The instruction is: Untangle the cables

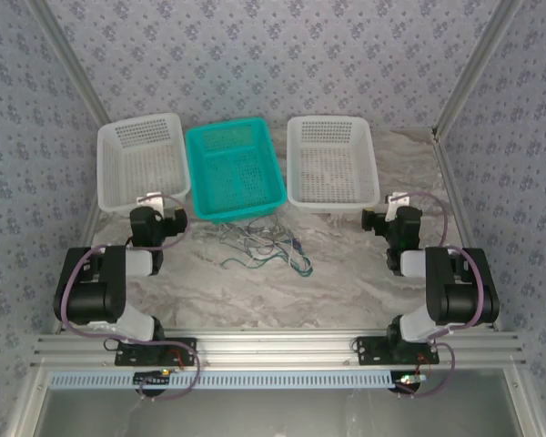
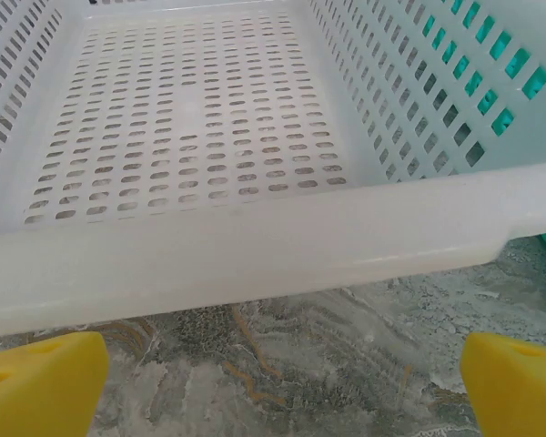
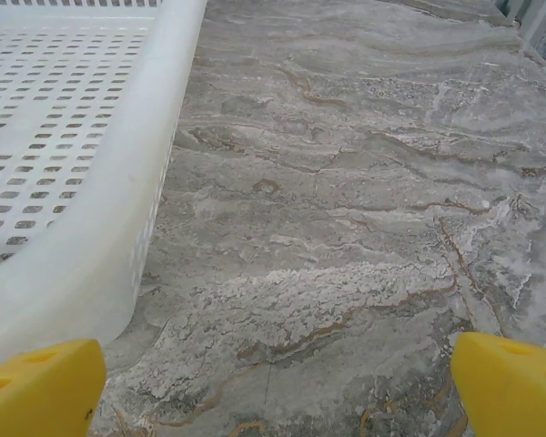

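Yellow-tipped left claw [image 2: 278, 387] and right claw [image 3: 273, 391] gape wide, empty. Thin green, dark and grey tangled cables [image 1: 264, 246] lie between them on the marbled desk [image 1: 364, 282], before the teal plastic basket [image 1: 232, 173]; flanking white perforated baskets [image 1: 144, 164] probably await sorted wires.

- Bright, even, diffuse light in all views; shadows faint, soft.
- Top view sharp, tho thin cables [image 1: 259, 246] barely resolve.
- Wrist cams: yellow fingertips [image 2: 41, 382] blurred at btm corners; near basket rim [image 2: 255, 246] soft, mild sheen.
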Tool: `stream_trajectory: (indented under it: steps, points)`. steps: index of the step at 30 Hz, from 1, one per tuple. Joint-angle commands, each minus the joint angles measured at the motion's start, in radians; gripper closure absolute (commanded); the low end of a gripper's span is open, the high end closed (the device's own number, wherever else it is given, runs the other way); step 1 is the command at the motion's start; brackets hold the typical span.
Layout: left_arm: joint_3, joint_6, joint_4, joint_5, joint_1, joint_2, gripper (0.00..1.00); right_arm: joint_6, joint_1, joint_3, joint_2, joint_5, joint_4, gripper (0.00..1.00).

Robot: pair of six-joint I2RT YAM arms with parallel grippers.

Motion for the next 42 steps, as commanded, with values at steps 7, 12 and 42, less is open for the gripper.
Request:
stream_trajectory:
  steps: [7, 12, 42]
  points:
    - [0.023, 0.011, 0.038, 0.005, -0.006, 0.009, 0.01, 0.015, 0.006, 0.020, 0.011, 0.017, 0.024, 0.00]
    - [0.023, 0.011, 0.038, 0.005, -0.005, 0.008, 0.00, 0.016, 0.005, 0.020, 0.012, 0.016, 0.024, 0.00]
    - [0.119, -0.590, -0.934, -0.220, -0.134, -0.751, 0.13, 0.676, 0.118, 0.259, -0.732, -0.016, -1.073, 0.05]
